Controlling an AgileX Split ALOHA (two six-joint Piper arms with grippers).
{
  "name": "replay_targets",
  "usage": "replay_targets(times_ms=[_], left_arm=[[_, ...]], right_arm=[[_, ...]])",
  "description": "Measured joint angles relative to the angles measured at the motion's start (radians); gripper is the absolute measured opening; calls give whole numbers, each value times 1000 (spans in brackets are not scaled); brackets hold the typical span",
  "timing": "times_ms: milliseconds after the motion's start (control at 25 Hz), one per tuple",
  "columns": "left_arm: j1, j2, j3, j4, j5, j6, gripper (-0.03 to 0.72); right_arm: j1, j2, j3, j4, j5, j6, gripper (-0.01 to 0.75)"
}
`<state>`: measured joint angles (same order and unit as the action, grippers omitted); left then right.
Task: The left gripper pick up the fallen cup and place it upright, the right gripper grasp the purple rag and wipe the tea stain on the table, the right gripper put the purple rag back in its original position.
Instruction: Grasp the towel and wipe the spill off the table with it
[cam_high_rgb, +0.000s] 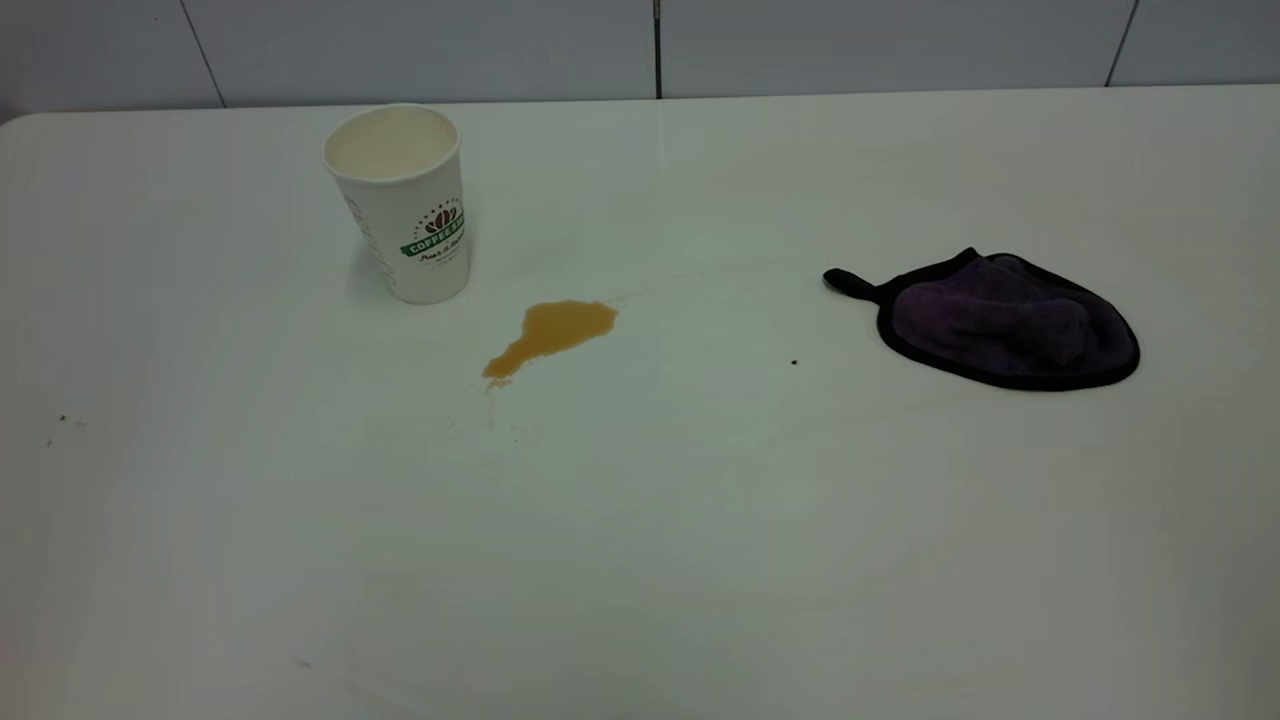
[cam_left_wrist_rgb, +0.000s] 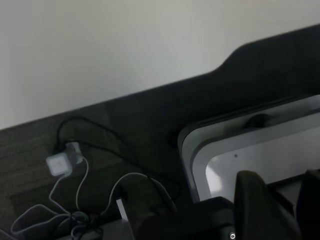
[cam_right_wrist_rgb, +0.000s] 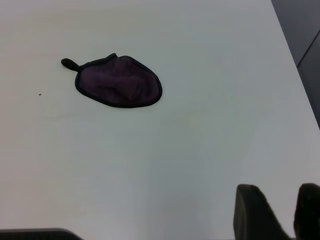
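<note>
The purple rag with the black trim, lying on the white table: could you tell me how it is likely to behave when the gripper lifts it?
The purple rag with black trim lies rumpled in soft folds, so it will probably droop from a pinch. It looks like thin cloth, likely light. Its small black loop may dangle.

The white table (cam_high_rgb: 700, 520) carries an upright cup (cam_high_rgb: 405, 205), a brown tea stain (cam_high_rgb: 552, 335) and a purple rag (cam_high_rgb: 1005, 320).
</note>
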<state>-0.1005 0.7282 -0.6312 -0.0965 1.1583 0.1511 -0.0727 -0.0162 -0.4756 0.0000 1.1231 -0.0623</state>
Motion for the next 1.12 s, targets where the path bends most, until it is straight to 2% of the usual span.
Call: replay_targets(times_ms=[160, 400, 600, 720, 1120], left_arm=[[0, -174, 81, 2, -35, -28, 253], [6, -399, 105, 65, -41, -109, 253], [84, -560, 143, 110, -37, -170, 253], [105, -623, 144, 115, -37, -175, 253], [105, -745, 144, 116, -29, -163, 253]], right_arm=[[0, 0, 0, 0, 0, 0, 239], [0, 0, 0, 0, 0, 0, 239], [0, 0, 0, 0, 0, 0, 239], [0, 0, 0, 0, 0, 0, 239], [0, 0, 0, 0, 0, 0, 239]])
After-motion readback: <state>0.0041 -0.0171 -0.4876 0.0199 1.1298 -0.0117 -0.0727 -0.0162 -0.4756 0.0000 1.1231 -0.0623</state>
